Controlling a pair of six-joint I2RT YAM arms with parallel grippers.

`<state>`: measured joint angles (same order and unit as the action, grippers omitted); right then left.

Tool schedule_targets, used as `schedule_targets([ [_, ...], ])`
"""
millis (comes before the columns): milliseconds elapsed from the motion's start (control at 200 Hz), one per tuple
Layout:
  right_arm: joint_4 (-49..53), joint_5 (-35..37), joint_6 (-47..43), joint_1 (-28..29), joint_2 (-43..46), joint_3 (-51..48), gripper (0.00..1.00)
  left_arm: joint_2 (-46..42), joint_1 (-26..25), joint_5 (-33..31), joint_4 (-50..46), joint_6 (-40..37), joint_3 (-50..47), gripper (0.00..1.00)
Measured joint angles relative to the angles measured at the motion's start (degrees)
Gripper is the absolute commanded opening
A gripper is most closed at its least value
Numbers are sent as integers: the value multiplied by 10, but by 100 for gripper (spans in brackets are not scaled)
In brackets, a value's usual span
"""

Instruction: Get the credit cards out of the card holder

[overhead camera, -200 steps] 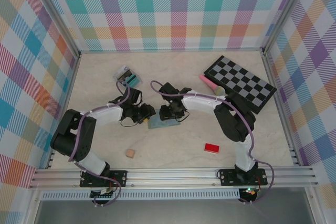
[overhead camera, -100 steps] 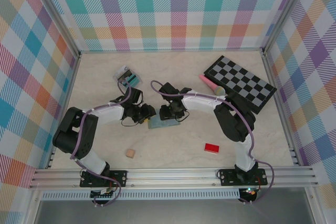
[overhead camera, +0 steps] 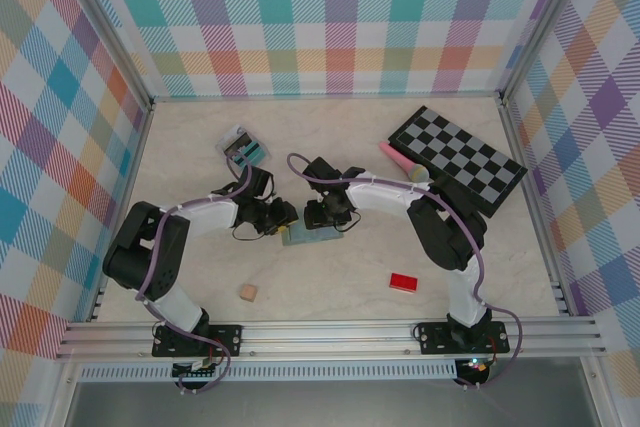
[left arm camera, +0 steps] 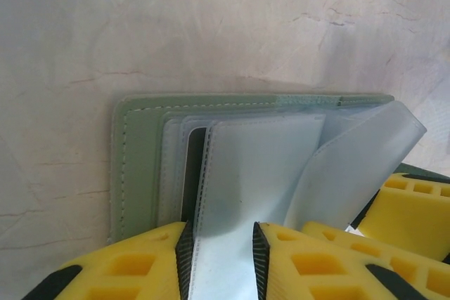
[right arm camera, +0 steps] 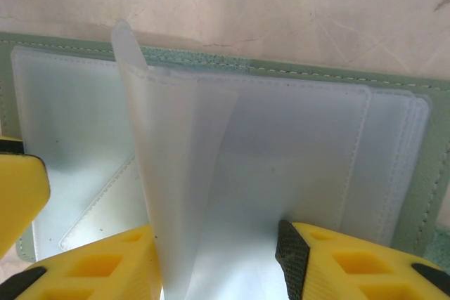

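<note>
Left gripper jaws are narrowly parted. The yellow fingers sit at the bottom of the wrist frame over a clear sleeve of the open card holder, and nothing is visibly pinched between them. A dark strip, probably the edge of a card, shows in a pocket just left of centre, beside one finger. The narrow gap suits a thin edge.

Right gripper jaws are moderately apart, with the tips down on the holder's plastic pockets. One clear leaf rises upright between them, left of centre, close to one finger but unclamped. This arm appears to be pinning the holder flat while keeping the leaf out of the way.

In the overhead view the holder lies at the centre of the frame on the pale table, between the two grippers. A small clear case with teal and dark stripes lies well apart from it at the upper left.
</note>
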<state>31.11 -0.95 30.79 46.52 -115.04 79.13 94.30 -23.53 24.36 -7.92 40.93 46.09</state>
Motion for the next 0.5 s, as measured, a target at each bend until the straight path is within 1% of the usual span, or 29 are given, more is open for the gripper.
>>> schedule_targets([
  [60,0,0,0,0,0,0,48,4,0,6,5,0,3,29],
  [75,0,0,0,0,0,0,48,5,0,8,7,0,4,26],
  [120,0,0,0,0,0,0,47,9,0,14,10,3,5,24],
  [195,0,0,0,0,0,-1,45,12,-1,24,16,3,5,22],
  [380,-10,-11,0,-8,7,-12,45,12,-4,51,40,8,5,20],
  [500,-22,-22,0,-12,12,-21,45,11,-6,61,45,11,5,14],
])
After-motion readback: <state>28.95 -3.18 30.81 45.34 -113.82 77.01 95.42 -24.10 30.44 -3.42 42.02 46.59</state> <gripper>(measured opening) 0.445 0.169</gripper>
